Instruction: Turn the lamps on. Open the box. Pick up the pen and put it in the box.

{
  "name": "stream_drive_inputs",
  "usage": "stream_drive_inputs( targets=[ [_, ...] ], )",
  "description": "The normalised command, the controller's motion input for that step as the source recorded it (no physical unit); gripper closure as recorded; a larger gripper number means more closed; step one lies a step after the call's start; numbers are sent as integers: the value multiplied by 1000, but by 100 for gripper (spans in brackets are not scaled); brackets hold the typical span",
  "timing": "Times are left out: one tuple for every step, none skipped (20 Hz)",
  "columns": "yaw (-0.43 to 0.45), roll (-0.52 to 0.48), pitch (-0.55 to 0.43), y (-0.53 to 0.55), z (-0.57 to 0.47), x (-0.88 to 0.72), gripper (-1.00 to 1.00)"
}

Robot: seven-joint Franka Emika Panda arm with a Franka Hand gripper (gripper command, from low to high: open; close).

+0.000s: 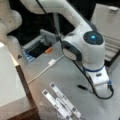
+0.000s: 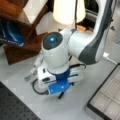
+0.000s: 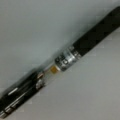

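A: Where is the slim black pen with the short silvery band [image 3: 65, 59] lying relative to the fingers?

B: In the wrist view it is lying diagonally on the pale grey worktop [image 3: 37, 25], running from about eight o'clock up to two o'clock, and it is filling the frame. The fingers themselves are not showing there. In a front view the white arm's wrist is hanging low over the pen [image 1: 82, 87], whose dark end is poking out at the nine o'clock side of the fingers [image 1: 102, 88]. In a front view a dark tip of the pen [image 2: 60, 95] is peeking out at six o'clock below the fingers [image 2: 58, 88].

A: Are the fingers gripping it?

B: I cannot tell how far apart they are standing, nor whether they are touching the pen; the wrist body is covering them.

A: Any writing?

B: The silvery band is carrying dark marks, but they are not readable.

A: And the large flat case with the black lid and silvery-grey sides?

B: The case [image 1: 110, 32] is sitting at two o'clock in a front view with its lid standing up. In a front view its pale compartmented inside [image 2: 107, 96] is showing at four o'clock. The cream lampshade [image 2: 65, 11] at twelve o'clock is glowing.
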Motion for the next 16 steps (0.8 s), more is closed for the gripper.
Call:
stream_drive_inputs(
  targets=[
    [30,-319,-92,82,-43,52,-100],
    [27,-331,-96,88,-38,23,-100],
    [27,-322,-95,94,-35,6,-100],
    [27,-306,-76,93,-38,-17,-100],
    [33,-280,-59,89,-51,-42,-100],
    [36,-252,-47,90,-68,-66,-100],
    [43,-219,-36,94,-89,-88,-100],
    [46,-189,-27,102,-115,-107,-100],
    [44,-170,-30,114,-139,-123,-100],
    [46,-160,-42,121,-171,-142,-100],
    [46,-158,-48,121,-182,-145,-100],
    [48,-154,-47,113,-189,-155,-100],
    [54,-142,-40,102,-193,-164,-100],
    [59,-131,-34,93,-201,-175,-100],
    [62,-123,-41,92,-218,-186,-100],
    [67,-111,-52,94,-238,-187,-100]
  ],
)
